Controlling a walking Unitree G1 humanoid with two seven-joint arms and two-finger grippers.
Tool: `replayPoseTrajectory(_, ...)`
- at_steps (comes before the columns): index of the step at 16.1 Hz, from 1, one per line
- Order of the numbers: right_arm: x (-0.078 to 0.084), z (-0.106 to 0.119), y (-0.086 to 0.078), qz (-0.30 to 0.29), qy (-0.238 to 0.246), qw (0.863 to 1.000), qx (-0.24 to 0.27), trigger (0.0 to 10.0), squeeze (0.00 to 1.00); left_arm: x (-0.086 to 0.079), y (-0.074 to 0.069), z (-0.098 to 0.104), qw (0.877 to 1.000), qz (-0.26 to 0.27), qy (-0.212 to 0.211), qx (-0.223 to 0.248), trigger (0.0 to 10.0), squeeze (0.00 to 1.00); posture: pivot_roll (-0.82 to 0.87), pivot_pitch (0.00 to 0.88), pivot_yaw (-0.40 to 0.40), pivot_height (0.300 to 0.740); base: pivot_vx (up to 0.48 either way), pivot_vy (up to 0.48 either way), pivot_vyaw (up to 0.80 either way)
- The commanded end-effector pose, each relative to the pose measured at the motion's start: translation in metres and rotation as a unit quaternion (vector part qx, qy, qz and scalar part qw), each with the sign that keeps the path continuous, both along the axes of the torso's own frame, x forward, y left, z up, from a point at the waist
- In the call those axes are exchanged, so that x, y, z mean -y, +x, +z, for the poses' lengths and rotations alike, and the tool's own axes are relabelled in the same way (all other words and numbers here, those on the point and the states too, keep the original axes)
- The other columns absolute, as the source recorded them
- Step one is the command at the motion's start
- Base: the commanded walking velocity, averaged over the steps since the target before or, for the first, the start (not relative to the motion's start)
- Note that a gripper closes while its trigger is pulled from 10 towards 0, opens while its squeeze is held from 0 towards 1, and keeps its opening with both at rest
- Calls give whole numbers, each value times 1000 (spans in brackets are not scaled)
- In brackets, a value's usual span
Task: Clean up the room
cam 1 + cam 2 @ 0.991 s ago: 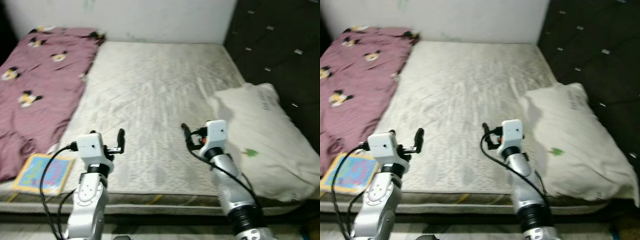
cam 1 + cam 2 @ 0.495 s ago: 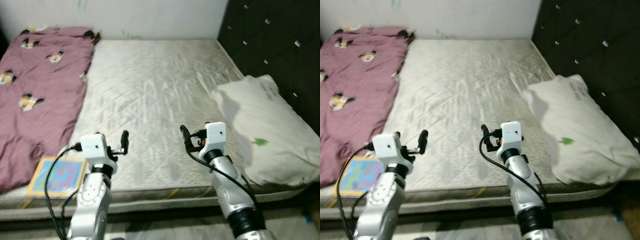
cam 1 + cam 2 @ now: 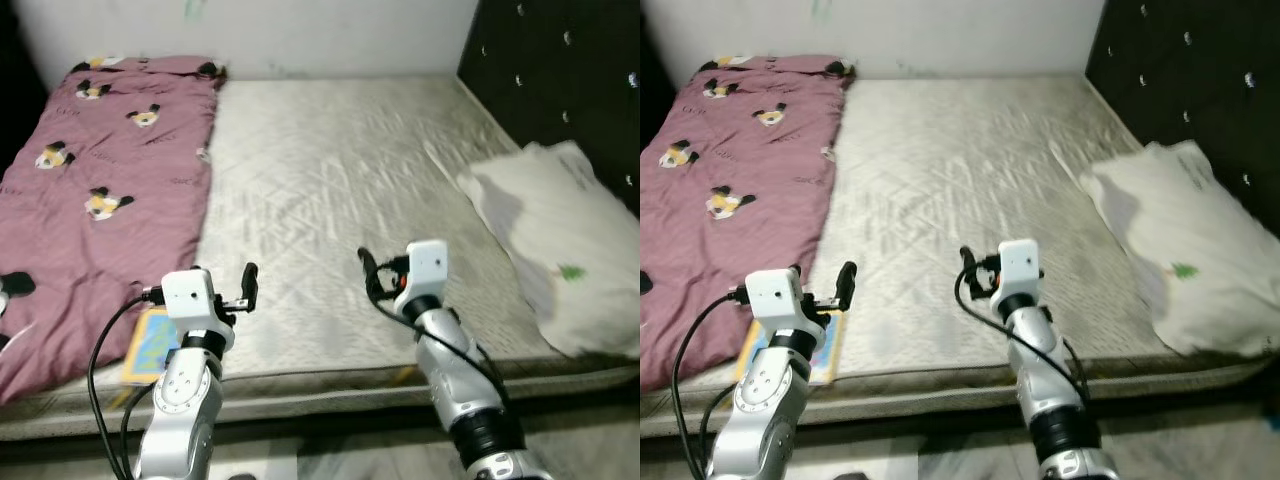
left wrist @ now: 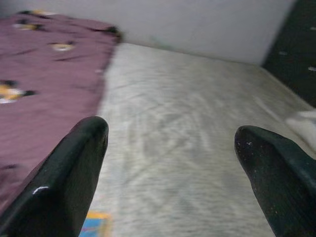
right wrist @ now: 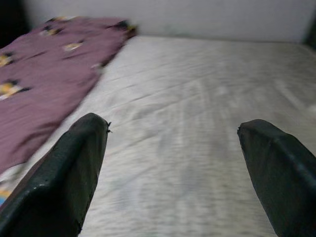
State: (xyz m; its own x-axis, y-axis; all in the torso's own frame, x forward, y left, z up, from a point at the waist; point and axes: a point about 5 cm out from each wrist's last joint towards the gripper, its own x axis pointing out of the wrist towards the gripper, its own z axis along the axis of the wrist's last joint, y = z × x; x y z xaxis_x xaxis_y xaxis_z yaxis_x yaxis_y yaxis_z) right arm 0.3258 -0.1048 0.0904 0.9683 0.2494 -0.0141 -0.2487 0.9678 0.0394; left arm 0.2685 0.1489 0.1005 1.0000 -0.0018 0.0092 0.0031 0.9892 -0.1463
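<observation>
Bedding and a flat picture book are what this room offers for tidying: a maroon blanket with cartoon-mouse prints covers the robot's left side of the bare quilted mattress, a white pillow lies askew at the right edge against the dark tufted headboard, and the colourful book rests at the near left edge, just beside the blanket's hem. Both arms are raised over the near part of the mattress, touching nothing; the left gripper and right gripper each have their fingers spread wide with nothing between them. Risks from here: the book sits close to the mattress edge, so a careless reach could push it to the floor; thin and flat, it offers little purchase. The blanket could drag the book along if pulled first. The left arm hides part of the book in the left eye view, its title is unreadable, and the small green mark on the pillow may be a print or a stain.
</observation>
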Motion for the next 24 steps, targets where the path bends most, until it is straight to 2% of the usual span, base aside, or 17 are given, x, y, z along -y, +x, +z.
replayPoseTrajectory(1,-7,2,-1,19,-3,1000,5,10000,0,-4,1,3,1000,6,9,8,10000,0,133,96,-22,740,0,450,0)
replayPoseTrajectory(4,-3,2,0,17,-7,1000,7,10000,0,-1,1,2,1000,9,6,8,10000,0,120,100,-30,740,0,234,0)
replayPoseTrajectory(7,2,10,3,23,-37,999,26,10000,0,0,1,5,1000,7,5,11,10000,0,95,114,-40,740,0,0,0)
replayPoseTrajectory(8,6,15,3,27,-55,997,38,10000,0,-2,2,5,1000,7,8,12,10000,0,93,115,-40,740,0,0,0)
replayPoseTrajectory(13,22,14,2,6,-65,997,35,10000,0,3,6,8,1000,5,5,18,10000,0,71,117,-44,740,0,0,0)
replayPoseTrajectory(15,21,15,0,9,-70,997,33,10000,0,9,8,10,1000,-2,1,23,10000,0,19,128,-75,740,0,0,0)
replayPoseTrajectory(17,10,23,0,28,-67,996,43,10000,0,11,7,8,1000,-1,-7,24,10000,0,-5,134,-69,740,0,0,0)
replayPoseTrajectory(19,5,22,0,20,-54,997,45,10000,0,13,7,9,1000,-9,-2,24,10000,0,12,135,-48,740,0,0,0)
replayPoseTrajectory(21,2,22,-1,20,-52,997,43,10000,0,10,10,15,999,-10,5,32,10000,0,12,144,-40,740,0,0,0)
replayPoseTrajectory(22,-5,27,-3,38,-59,996,55,10000,0,6,11,19,999,-11,11,42,10000,0,12,152,-32,740,0,0,0)
replayPoseTrajectory(24,-3,33,-1,32,-60,996,65,10000,0,3,10,22,999,-11,12,48,10000,0,14,161,-28,740,0,0,0)
